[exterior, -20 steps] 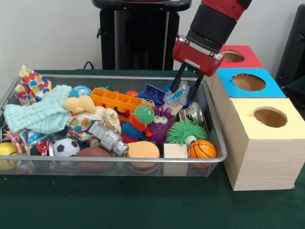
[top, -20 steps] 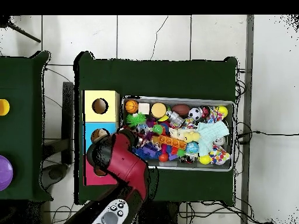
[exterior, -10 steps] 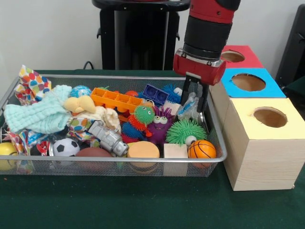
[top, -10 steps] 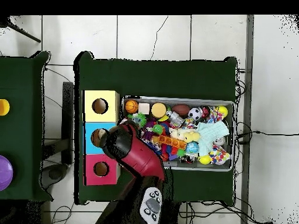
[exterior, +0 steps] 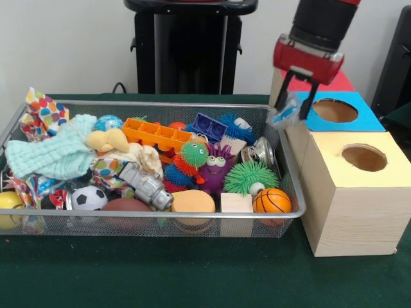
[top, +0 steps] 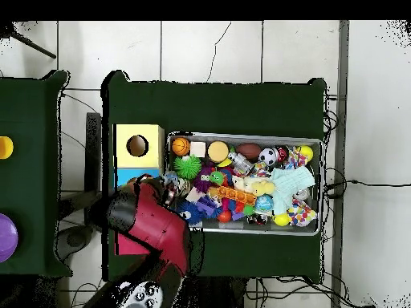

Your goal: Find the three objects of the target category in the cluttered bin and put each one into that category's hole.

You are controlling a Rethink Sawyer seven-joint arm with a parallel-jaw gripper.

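Hand [exterior: 294, 108]: at upper right of the front view, its two dark fingers clamped on a small crumpled clear plastic wrapper with blue print [exterior: 284, 117], lifted above the bin's right end.
Large shallow silver wire-mesh bin [exterior: 154, 224]: spans left and centre of the frame on the dark green bench [exterior: 192, 276], full of toys.
Round hole in the red-topped pale wooden box: hidden behind the hand; only a red corner [exterior: 342, 81] shows.
Blue-topped box [exterior: 359, 119]: just right of the wrapper.
Overhead view: the red arm [top: 152, 228] covers the red box.

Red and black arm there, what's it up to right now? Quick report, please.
Gripper shut on clear crinkly plastic packet, lifted out of silver wire-mesh bin. Hanging beside blue-topped box. Red-topped box mostly hidden behind arm; its hole not visible.
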